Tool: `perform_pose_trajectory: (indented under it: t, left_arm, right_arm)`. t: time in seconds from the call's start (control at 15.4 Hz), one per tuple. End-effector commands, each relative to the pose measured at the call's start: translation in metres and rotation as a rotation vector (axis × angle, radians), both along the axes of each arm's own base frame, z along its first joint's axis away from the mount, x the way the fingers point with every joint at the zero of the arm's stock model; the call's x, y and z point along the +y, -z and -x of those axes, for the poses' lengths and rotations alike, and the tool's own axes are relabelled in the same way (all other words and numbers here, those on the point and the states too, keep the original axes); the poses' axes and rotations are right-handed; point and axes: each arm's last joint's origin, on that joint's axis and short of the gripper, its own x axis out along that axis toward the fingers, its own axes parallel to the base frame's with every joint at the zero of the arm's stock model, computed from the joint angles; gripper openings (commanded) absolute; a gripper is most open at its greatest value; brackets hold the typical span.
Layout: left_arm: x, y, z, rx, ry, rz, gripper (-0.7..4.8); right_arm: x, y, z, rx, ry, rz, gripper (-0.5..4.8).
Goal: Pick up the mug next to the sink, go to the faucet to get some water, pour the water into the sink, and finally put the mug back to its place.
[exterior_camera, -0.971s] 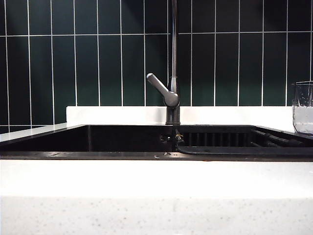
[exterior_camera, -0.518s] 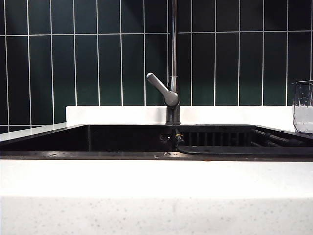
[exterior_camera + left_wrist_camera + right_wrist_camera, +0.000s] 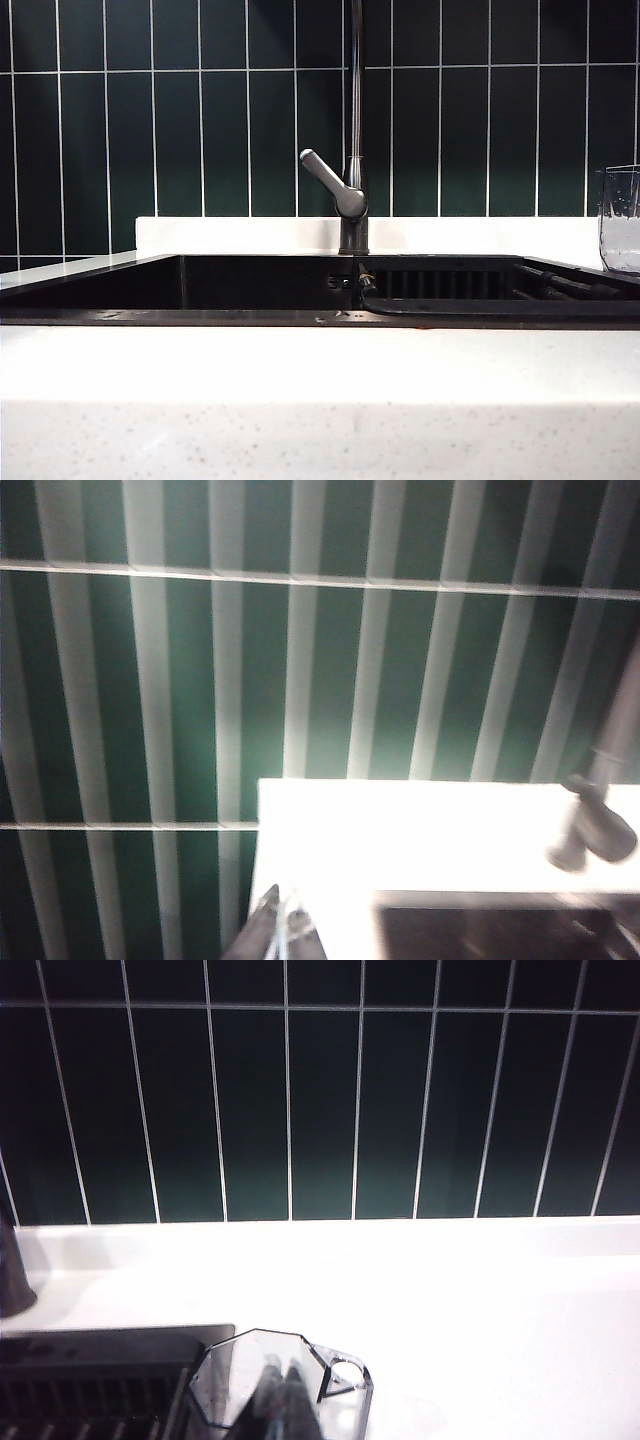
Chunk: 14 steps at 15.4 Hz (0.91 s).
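1. Exterior view: unchanged from a second ago; neither arm has entered it, so pickup has not begun.
2. Left end effector: closed, empty, facing the green tile wall, left of the faucet.
3. Right end effector: closed, empty, still well back from the mug.
4. Mug: clear, faceted glass, upright on the counter, right of the sink.

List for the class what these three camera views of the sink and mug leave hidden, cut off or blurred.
- Faucet spout top: cut off by the exterior view's upper edge.
- Mug: cropped by the exterior view's right edge; cropped again in the right wrist view.
- Both arms: absent from the exterior view.
- Left pincer: blurred, only its tips show.
- Right pincer: only its tips show.
- Sink floor: hidden behind its front rim.
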Motion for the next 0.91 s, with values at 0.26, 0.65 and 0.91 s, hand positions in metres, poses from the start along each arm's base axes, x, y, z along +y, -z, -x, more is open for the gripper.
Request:
perform_pose_trajectory:
  t: [0.26, 0.65, 0.91]
  left_arm:
    - [-0.022, 0.001, -0.012, 0.039, 0.230, -0.010, -0.06]
    - [-0.024, -0.010, -0.013, 0.010, 0.275, -0.015, -0.06]
    - [-0.025, -0.013, -0.012, -0.011, 0.297, -0.015, -0.06]
  right_arm:
    - [-0.013, 0.002, -0.047, 0.055, 0.022, 0.055, -0.06]
    - [-0.061, 0.032, -0.072, 0.202, -0.059, 0.048, -0.06]
    - [-0.063, 0.049, -0.087, 0.267, -0.100, 0.020, 3.22]
